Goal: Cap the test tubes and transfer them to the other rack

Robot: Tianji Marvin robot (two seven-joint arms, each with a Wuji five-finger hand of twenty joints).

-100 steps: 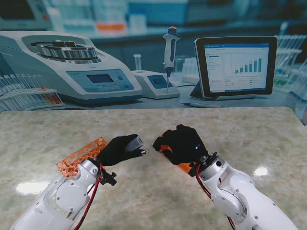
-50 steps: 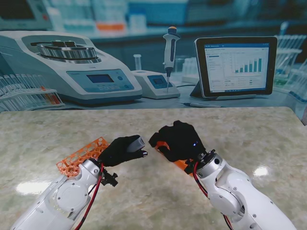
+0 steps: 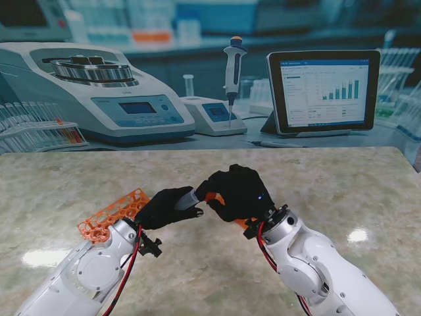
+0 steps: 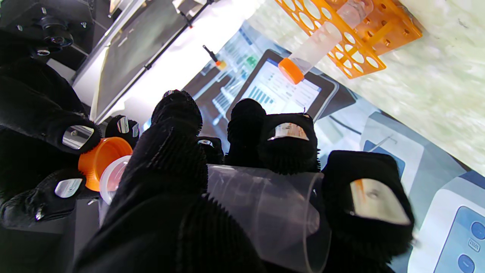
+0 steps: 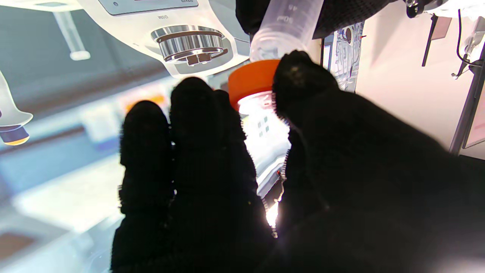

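My left hand [image 3: 166,207] is shut on a clear test tube [image 3: 188,198], held level above the table with its open mouth toward my right hand. My right hand [image 3: 235,191] holds an orange cap [image 3: 212,197] and meets the tube's mouth. In the left wrist view the tube [image 4: 261,204] lies across my fingers and the cap [image 4: 99,161] sits right at its rim. In the right wrist view the cap [image 5: 250,80] touches the threaded end of the tube [image 5: 285,26]. An orange rack [image 3: 110,214] lies by my left wrist. Another orange rack [image 4: 350,36] holds a capped tube [image 4: 310,51].
A centrifuge [image 3: 99,92], a small device with a pipette [image 3: 231,69] and a tablet [image 3: 323,89] are printed on the backdrop behind the marble table [image 3: 342,184]. A sliver of the other orange rack [image 3: 242,224] shows under my right wrist.
My right hand has moved left with the cap until it meets the tube's mouth. The gap between the two hands has closed. My left hand has hardly moved.
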